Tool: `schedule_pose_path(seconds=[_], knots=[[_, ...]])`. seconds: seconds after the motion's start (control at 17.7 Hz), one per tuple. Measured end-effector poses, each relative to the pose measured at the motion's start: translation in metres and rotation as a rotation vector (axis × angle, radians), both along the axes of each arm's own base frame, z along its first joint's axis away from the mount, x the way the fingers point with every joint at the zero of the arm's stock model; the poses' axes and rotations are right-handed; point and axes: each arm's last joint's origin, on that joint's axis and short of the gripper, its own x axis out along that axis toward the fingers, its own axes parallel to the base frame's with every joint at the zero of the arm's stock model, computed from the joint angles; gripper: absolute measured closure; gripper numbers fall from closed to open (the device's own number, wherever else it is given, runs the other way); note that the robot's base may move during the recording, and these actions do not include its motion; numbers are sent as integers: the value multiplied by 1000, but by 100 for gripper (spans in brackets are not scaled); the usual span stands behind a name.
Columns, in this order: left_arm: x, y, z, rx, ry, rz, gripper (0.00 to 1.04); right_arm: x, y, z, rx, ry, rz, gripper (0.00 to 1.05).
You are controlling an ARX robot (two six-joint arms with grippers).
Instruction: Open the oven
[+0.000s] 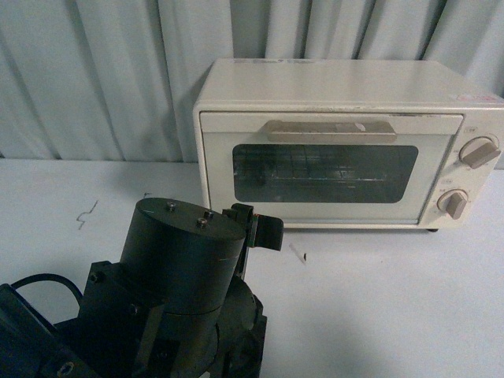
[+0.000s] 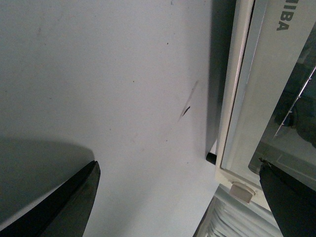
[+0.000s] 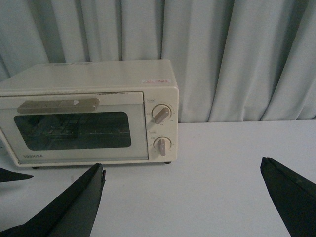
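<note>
Left wrist view: the left gripper (image 2: 178, 167), fingers spread wide and holding nothing, hangs low over the table (image 2: 98, 74), just beside the oven (image 2: 256, 108) near its bottom front corner. The right gripper (image 3: 182, 164), equally wide and empty, faces the oven from well apart. The door (image 1: 331, 209) is shut, its flat handle (image 1: 331, 130) up along the top edge. The risk: closing this low would catch no handle. A slanted pull on the slim bar could slip off, or drag the probably light oven across the table instead of dropping the door.
</note>
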Motion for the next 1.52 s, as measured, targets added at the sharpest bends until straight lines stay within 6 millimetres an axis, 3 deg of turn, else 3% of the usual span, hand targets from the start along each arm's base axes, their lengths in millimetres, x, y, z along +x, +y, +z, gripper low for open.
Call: schedule_pose_path(seconds=[0.34, 0.45, 0.51, 0.56, 0.62, 0.73, 0.96, 1.07, 1.24, 1.52], knots=[[0, 0, 0, 0, 0, 0, 7, 0, 0, -2, 12, 26, -9, 6], [0, 0, 0, 0, 0, 0, 7, 2, -2, 1, 146, 382, -170, 6], [0, 0, 0, 1, 1, -2, 7, 1, -13, 5, 258, 372, -307, 6], [0, 0, 0, 0, 0, 0, 7, 20, -13, 14, 220, 288, -293, 25], [0, -1, 0, 0, 0, -2, 7, 35, -8, 10, 166, 314, -259, 36], [0, -1, 0, 0, 0, -3, 7, 53, 3, 10, 104, 316, -219, 48], [0, -1, 0, 0, 0, -3, 7, 106, 50, 35, 31, 235, -99, 83], [0, -1, 0, 0, 0, -3, 7, 123, 73, 34, 4, 261, -58, 99], [0, 0, 0, -1, -1, -1, 7, 148, 99, 33, -10, 260, -24, 103], [0, 0, 0, -1, -1, -1, 7, 174, 111, 16, -34, 318, -28, 103]])
